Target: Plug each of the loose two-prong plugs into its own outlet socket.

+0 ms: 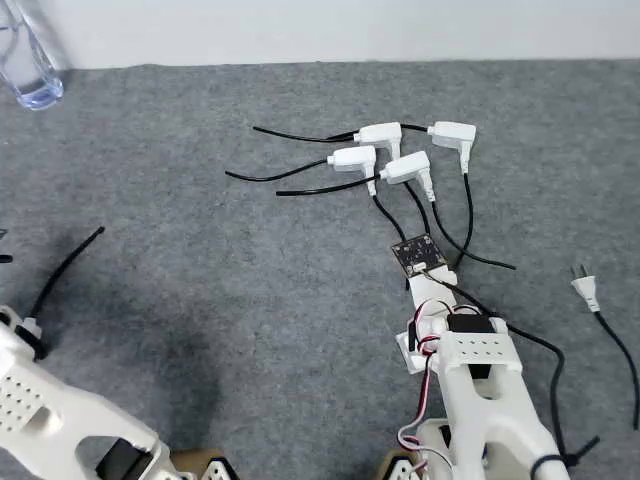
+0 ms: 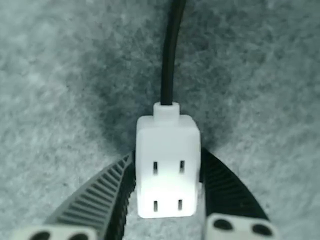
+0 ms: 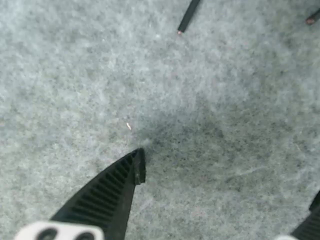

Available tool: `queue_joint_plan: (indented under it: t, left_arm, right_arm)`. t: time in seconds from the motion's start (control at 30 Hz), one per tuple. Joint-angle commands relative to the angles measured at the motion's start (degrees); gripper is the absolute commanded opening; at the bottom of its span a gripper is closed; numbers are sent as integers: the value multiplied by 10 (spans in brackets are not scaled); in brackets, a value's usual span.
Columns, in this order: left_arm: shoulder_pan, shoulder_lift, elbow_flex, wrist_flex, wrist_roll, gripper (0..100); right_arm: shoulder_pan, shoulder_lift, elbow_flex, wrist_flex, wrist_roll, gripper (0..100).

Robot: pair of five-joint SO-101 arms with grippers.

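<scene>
**Fig. Socket in hand, plug not yet fetched.** The landmark is the cluster of four white connector bodies on black cords (image 1: pixel 405 167), lying far out on the grey felt table top (image 1: pixel 200 200); I cannot tell whether any of the four are mated.

Well away from the cluster, on the left arm's side and nearer the arm bases, the left gripper (image 2: pixel 167 157) holds a white, block-shaped plastic outlet socket (image 2: pixel 167 165). Its ribbed black fingers (image 2: pixel 100 200) are clamped on the two flanks. The face with its two pairs of slots is turned up toward the wrist camera, and its black cord (image 2: pixel 170 55) trails off over the felt.

Just on the arm side of the cluster, the right gripper (image 3: pixel 227 175) hangs over bare felt, its fingers (image 3: pixel 117 192) spread wide with nothing between them.

The loose white two-prong plug (image 1: pixel 586 287) lies on the felt. It is apart from the cluster, on the right arm's side and nearer the bases, and nothing touches it.

By my reading, the step in hand is presenting the socket. The next move falls to the right arm. It should travel out to the plug, take it by the body with the prongs free, carry it across, and square the prongs to one slot pair before pushing.
</scene>
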Motion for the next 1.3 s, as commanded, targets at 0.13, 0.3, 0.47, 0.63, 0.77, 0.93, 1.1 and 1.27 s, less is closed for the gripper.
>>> queue_joint_plan:
  t: [0.13,0.3,0.47,0.63,0.77,0.93,1.1,1.27]
  left_arm:
    - [21,-6,-23,-4,24,41]
    - [63,-48,-24,59,24,12]
    - [142,-155,-24,146,24,12]
    - [257,-297,-5,184,25,12]
    - [382,-392,73,184,25,12]
    - [565,-516,180,184,28,12]
    - [680,-655,212,183,29,12]
    - [760,-677,302,176,29,12]
  right_arm:
    - [-8,-15,-4,-12,-4,483]
    - [-8,-15,-4,-17,-4,483]
    - [-8,-15,-4,-17,-4,483]
    - [58,-24,-11,-35,-11,483]
    - [171,-51,-14,-75,-90,483]
    - [182,-58,-13,-80,-97,483]
    - [196,-64,-13,-87,-101,483]
    - [251,-64,-17,-109,-142,483]
